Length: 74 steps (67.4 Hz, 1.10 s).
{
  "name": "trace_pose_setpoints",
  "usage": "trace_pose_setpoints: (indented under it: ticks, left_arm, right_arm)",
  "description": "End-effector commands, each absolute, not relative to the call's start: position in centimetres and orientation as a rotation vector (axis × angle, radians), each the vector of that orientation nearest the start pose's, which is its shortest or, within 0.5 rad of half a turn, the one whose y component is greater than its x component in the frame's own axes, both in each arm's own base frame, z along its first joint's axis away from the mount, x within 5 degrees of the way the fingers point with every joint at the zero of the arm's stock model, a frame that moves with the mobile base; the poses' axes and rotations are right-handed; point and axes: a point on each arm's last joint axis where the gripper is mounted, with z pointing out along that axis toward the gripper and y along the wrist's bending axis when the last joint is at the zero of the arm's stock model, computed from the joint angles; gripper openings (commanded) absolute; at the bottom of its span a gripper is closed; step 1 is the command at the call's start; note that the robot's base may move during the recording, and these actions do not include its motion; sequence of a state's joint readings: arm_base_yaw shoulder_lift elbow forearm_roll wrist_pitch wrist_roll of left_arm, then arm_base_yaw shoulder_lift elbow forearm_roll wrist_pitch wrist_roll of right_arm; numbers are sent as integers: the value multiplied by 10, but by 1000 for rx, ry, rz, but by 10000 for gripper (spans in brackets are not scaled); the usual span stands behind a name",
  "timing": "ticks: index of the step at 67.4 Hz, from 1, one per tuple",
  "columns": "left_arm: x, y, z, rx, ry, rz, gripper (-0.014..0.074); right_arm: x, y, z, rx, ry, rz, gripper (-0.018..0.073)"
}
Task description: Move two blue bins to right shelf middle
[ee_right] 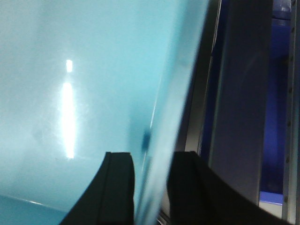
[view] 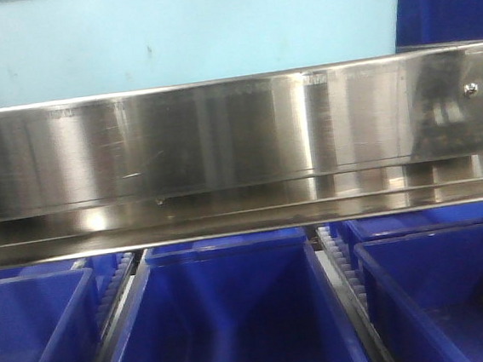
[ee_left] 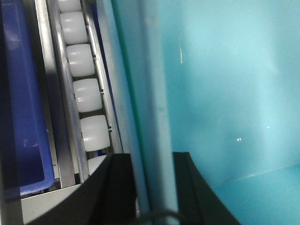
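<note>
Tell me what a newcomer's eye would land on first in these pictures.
The wide shiny steel rail cuts across the front view, with a pale cyan bin rising behind it and dark blue bins below. In the wrist views, the left tool and right tool each clamp a cyan bin wall, with white rollers running beside the left one.

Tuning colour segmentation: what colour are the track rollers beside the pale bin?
The rollers are plain white, seen best in the left wrist view.
</note>
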<state>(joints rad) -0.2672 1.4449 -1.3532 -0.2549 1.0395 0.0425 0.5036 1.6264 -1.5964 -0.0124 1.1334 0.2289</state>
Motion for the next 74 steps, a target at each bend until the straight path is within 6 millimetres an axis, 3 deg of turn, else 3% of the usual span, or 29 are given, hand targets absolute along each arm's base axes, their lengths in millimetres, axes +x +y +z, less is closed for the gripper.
trace_pose_setpoints:
  ticks: [1, 15, 37, 48, 74]
  left_arm:
    - [280, -102, 357, 317, 2580, -452, -111]
    - [271, -99, 379, 316, 2494, -461, -111]
    - [238, -93, 460, 305, 2182, -534, -111]
    - [223, -89, 487, 299, 2065, -556, -111]
    - [220, -88, 493, 289, 2024, -556, -111]
  right_arm:
    - [305, 165, 351, -354, 2670, 204, -162]
    - [297, 161, 379, -334, 2518, 270, -162]
    - [267, 144, 453, -294, 2210, 375, -162]
    - [257, 138, 488, -277, 2098, 411, -162]
    - [255, 137, 495, -274, 2077, 418, -162]
